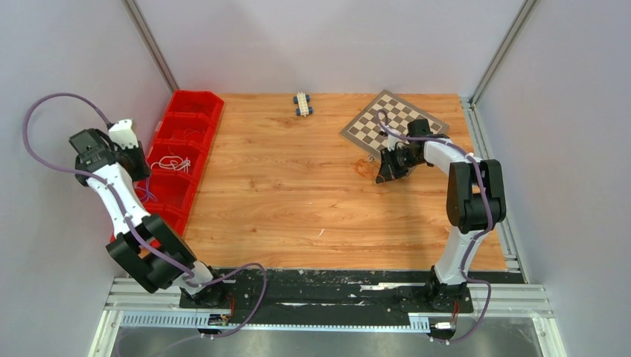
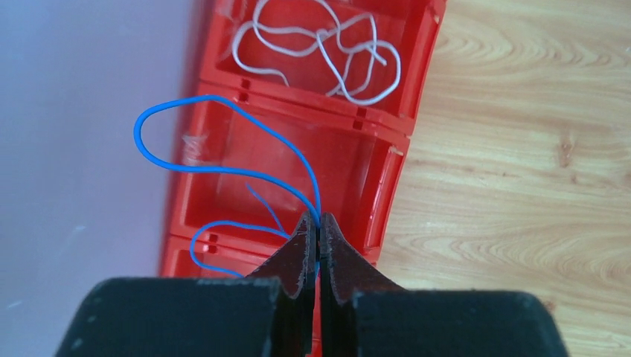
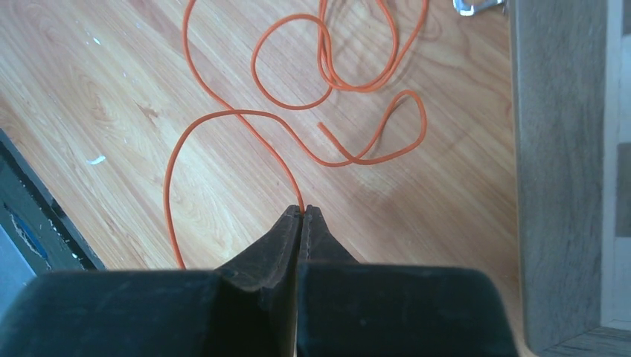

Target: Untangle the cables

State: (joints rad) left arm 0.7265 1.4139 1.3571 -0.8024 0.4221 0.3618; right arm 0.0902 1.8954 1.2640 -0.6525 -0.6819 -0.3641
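Your left gripper (image 2: 318, 223) has its jaws pressed together on a thin blue cable (image 2: 210, 97), pinched right at the tips. It hangs over the row of red bins (image 2: 379, 178), above the compartment next to the one holding a white cable (image 2: 320, 44). The blue cable loops out from the tips, across that compartment and past the bins' outer wall. The white cable lies loosely coiled inside its own compartment, touching neither gripper.

Your right gripper (image 3: 301, 212) is likewise clamped shut, on an orange cable (image 3: 242, 113). It is well apart from the bins, across the wooden table (image 1: 298, 208) on the side opposite them. The rest of the orange cable rests on the wood in open curves that cross one another beyond the tips. A chessboard (image 1: 393, 123) lies just beyond that gripper, toward the far edge of the table.
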